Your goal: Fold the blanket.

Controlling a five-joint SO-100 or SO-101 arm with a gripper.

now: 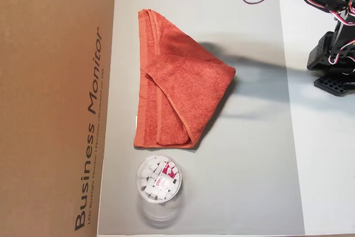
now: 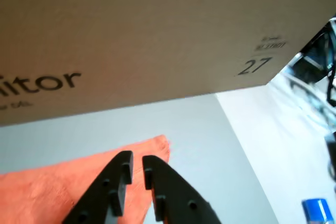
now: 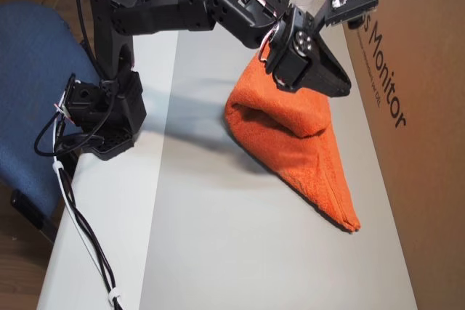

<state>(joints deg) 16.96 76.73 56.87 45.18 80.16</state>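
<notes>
Blanket place: the blanket (image 1: pixel 180 95) lies folded into a rough triangle on the grey mat (image 1: pixel 260 154), beside the cardboard box (image 1: pixel 50 104).
Blanket to my gripper: in the wrist view my gripper (image 2: pixel 134 165) hangs above the blanket's corner, apart from it.
Gripper: my jaws stand nearly closed, a thin gap between them, nothing held.
Blanket axis: in an overhead view its long straight edge runs along the box; one point faces away from the box.
Tub: the clear tub (image 1: pixel 158 179) sits just beside the blanket's end.
</notes>
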